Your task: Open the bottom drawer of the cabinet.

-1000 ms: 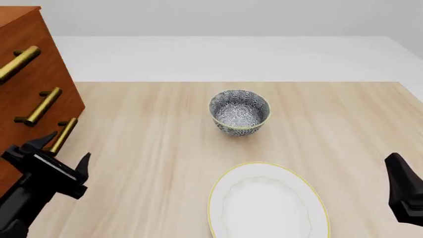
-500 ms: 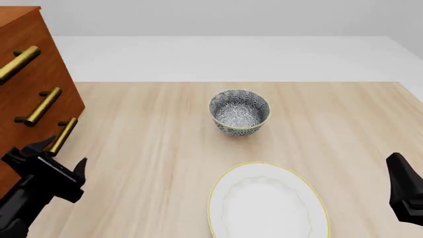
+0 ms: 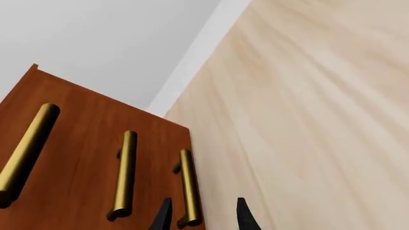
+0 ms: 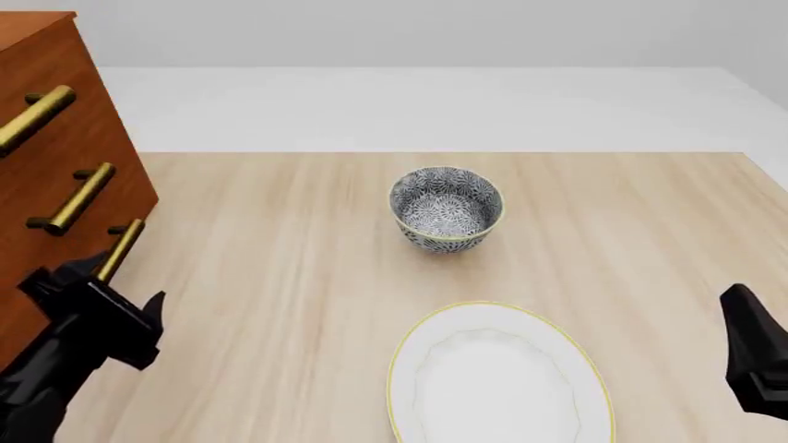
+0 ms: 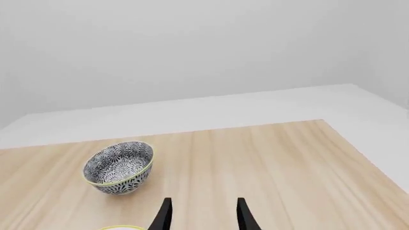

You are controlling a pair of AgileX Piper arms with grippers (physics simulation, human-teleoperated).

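Note:
The cabinet (image 4: 50,74) (image 3: 70,143) stands at the table's left, its three brass-handled fronts all flush. The bottom drawer (image 4: 77,247) (image 3: 167,143) is shut. Its brass handle (image 4: 120,249) (image 3: 187,187) runs down toward my left gripper (image 4: 109,288) (image 3: 203,215). That gripper is open, with the near end of the handle between its fingers, close to one finger in the left wrist view. My right gripper (image 4: 751,360) (image 5: 203,215) stays open and empty at the table's near right, far from the cabinet.
A patterned bowl (image 4: 446,208) (image 5: 119,166) sits mid-table. A white plate with a yellow rim (image 4: 499,374) lies in front of it near the front edge. The table's far edge (image 4: 431,152) meets a pale floor.
My left gripper has edged slightly left, closer to the cabinet's bottom handle. The right arm, bowl and plate have not moved.

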